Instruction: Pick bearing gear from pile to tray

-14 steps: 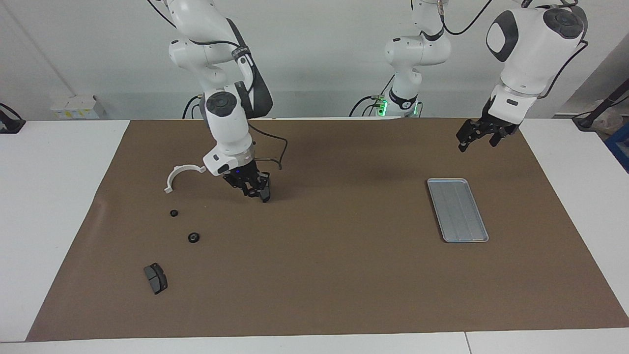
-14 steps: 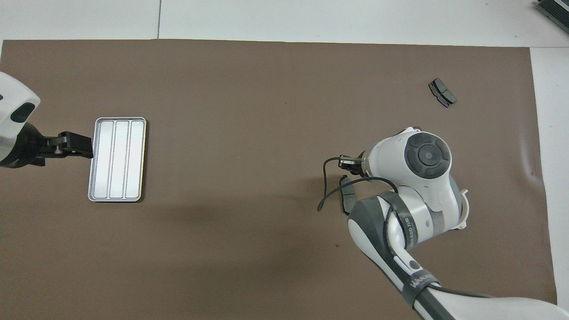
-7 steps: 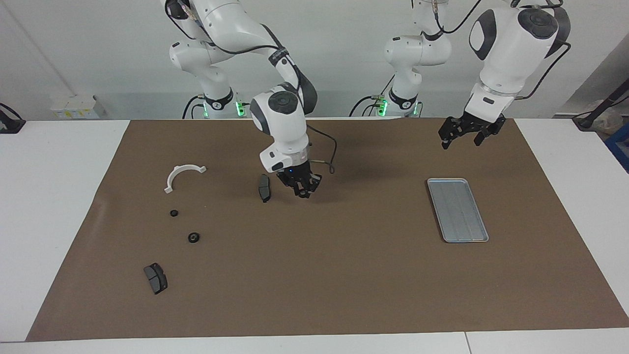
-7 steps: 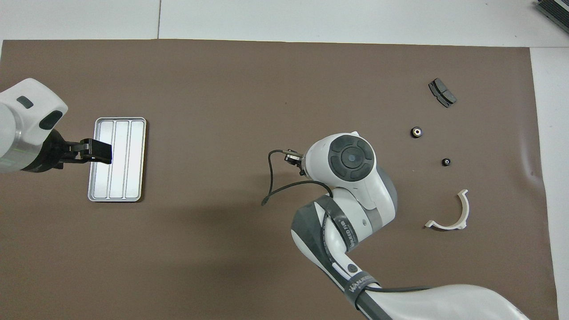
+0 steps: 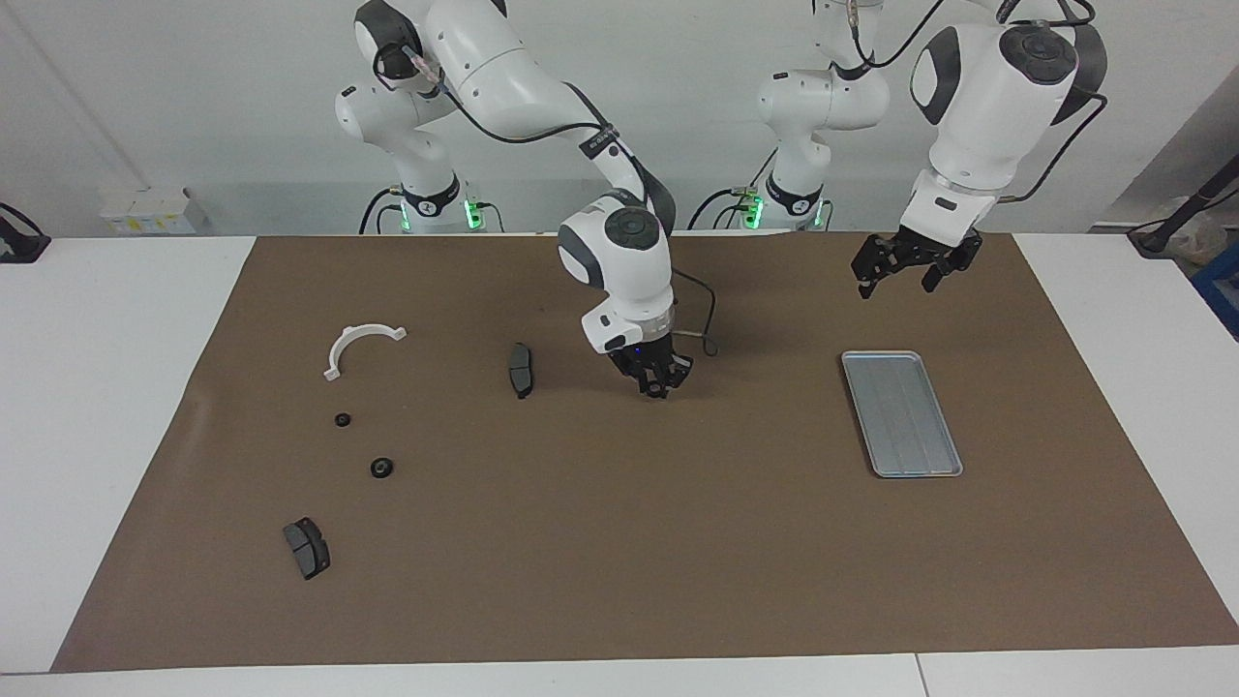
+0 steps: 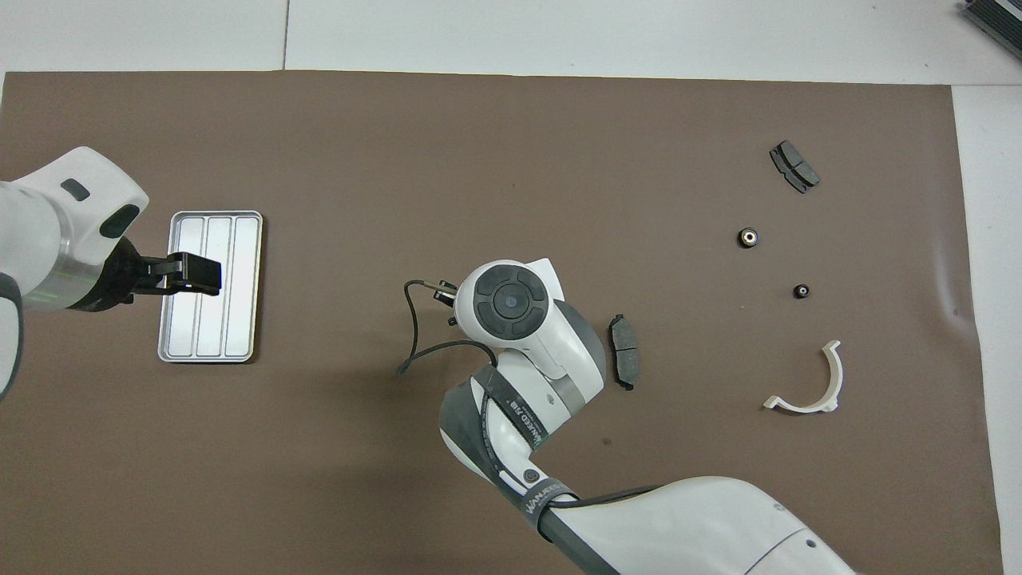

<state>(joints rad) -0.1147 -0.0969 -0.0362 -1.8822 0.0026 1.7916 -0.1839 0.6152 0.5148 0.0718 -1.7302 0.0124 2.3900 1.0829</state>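
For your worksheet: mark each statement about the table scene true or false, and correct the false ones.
1. The tray holds no parts. True.
2. The two brake pads lie touching each other. False: they are well apart, one brake pad near the middle of the mat, the other brake pad farther from the robots, toward the right arm's end.
3. The left tool is open and holds nothing. True.
4. Both small black gears sit in the tray. False: both gears lie on the mat, toward the right arm's end.
5. The white half-ring is nearer to the robots than both gears. True.
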